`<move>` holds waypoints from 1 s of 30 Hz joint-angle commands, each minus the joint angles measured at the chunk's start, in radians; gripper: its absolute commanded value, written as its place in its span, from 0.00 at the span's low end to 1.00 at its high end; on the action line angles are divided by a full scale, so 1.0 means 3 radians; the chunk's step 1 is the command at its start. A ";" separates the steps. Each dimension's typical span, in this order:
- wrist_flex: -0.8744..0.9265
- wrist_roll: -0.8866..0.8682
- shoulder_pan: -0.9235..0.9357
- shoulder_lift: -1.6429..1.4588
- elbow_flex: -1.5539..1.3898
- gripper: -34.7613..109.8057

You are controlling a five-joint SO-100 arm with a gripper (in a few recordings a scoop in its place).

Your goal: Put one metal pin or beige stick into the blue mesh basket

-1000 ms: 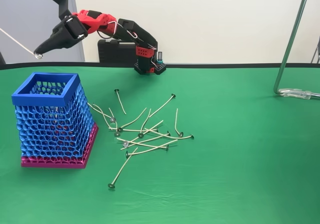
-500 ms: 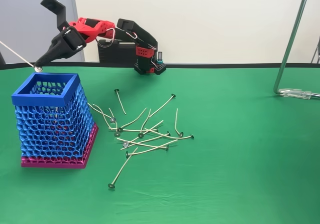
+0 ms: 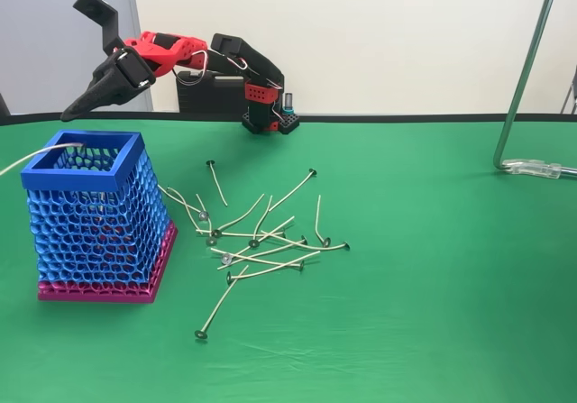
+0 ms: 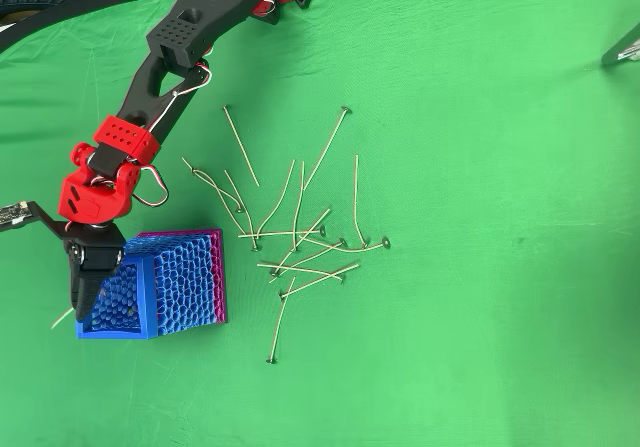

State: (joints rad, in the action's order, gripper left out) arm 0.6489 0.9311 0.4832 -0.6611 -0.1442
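where it crosses the rim [image 3: 83,183], pin [image 3: 41,154] curves

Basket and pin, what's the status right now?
Tool above blue mesh basket, empty, jaw state unclear. Pin hanging over basket rim, tail outside. Nothing in the way.

bright even light, soft faint shadows, sharp focus, perhaps slight glare.
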 commanded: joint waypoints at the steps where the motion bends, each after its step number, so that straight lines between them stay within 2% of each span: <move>1: 0.0010 -0.0036 -0.0031 -0.0133 0.0087 0.36; 9: 0.0087 -0.0138 -0.0056 -0.0302 0.0026 0.36; 17: 0.0143 -0.0568 -0.0097 -0.0833 -0.0205 0.24; 21: 0.0383 -0.0803 -0.0133 -0.1171 -0.0337 0.24; 30: 0.0793 -0.1283 -0.0404 -0.2357 -0.1452 0.24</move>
State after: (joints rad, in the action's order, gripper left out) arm 0.8682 0.5768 0.3912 -1.2318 -0.4863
